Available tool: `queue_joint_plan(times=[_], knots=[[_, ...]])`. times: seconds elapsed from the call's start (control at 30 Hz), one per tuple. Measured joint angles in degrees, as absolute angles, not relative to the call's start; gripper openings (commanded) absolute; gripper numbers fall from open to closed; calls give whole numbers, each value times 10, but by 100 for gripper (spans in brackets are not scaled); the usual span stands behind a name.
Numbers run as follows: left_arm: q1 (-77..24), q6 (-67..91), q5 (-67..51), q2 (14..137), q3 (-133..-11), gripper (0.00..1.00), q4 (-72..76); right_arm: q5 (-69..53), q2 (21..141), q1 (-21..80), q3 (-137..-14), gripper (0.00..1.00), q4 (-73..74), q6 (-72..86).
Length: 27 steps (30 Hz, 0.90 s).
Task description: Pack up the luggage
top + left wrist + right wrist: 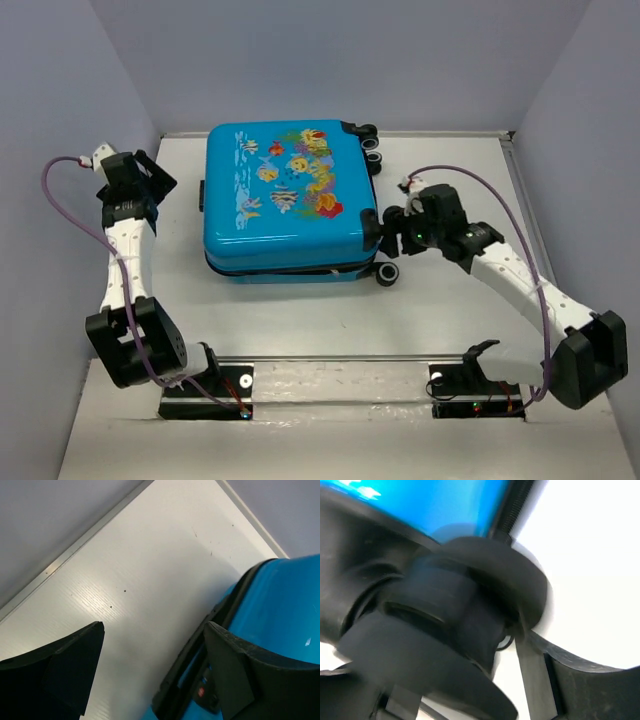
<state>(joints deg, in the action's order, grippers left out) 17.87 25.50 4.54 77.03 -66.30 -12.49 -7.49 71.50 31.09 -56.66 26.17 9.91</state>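
The luggage [285, 205], a bright-blue hard-shell suitcase with a fish print, lies flat and closed on the table, with its black zipper band along the front edge. My left gripper [150, 195] is open and empty beside its left side. In the left wrist view [155, 655] the right finger [240, 670] hangs over the suitcase's edge [280, 610]. My right gripper [385, 228] is at the suitcase's right side. In the right wrist view its jaws stand wide apart with a black wheel [470, 595] between them. The right finger [555, 680] is next to the wheel housing.
Other suitcase wheels stick out at the back right [370, 132] and front right [388, 272]. Grey walls enclose the white table [300, 320] on three sides. The two arm bases [340, 390] are bolted at the near edge.
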Motion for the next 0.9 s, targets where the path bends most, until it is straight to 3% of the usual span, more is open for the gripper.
queue_joint_plan(times=[0.07, 0.1, 0.13, 0.17, 0.2, 0.27, 0.4, 0.6, 0.7, 0.9], knots=[[179, 256, 36, 770, -651, 90, -120, -68, 690, 262, -554, 7, 279, 113], [179, 257, 29, 770, -646, 89, -119, -60, 679, 236, -553, 12, 284, 125], [179, 259, 16, 770, -639, 88, -116, -50, 669, 217, -553, 25, 281, 136], [178, 262, 4, 769, -625, 87, -106, -42, 655, 187, -553, 64, 277, 147], [175, 264, -10, 764, -605, 86, -94, -43, 650, 174, -553, 79, 275, 156], [169, 268, -27, 752, -573, 85, -85, -48, 638, 157, -554, 93, 274, 170], [133, 286, -77, 724, -490, 79, -64, -62, 602, 149, -569, 100, 291, 176], [100, 325, -115, 674, -389, 69, -22, -111, 604, 151, -701, 100, 278, 183], [76, 338, -109, 666, -375, 67, -7, -145, 679, 151, -777, 100, 234, 192], [3, 353, -39, 661, -362, 61, 32, -195, 953, 151, -928, 100, 205, 215]])
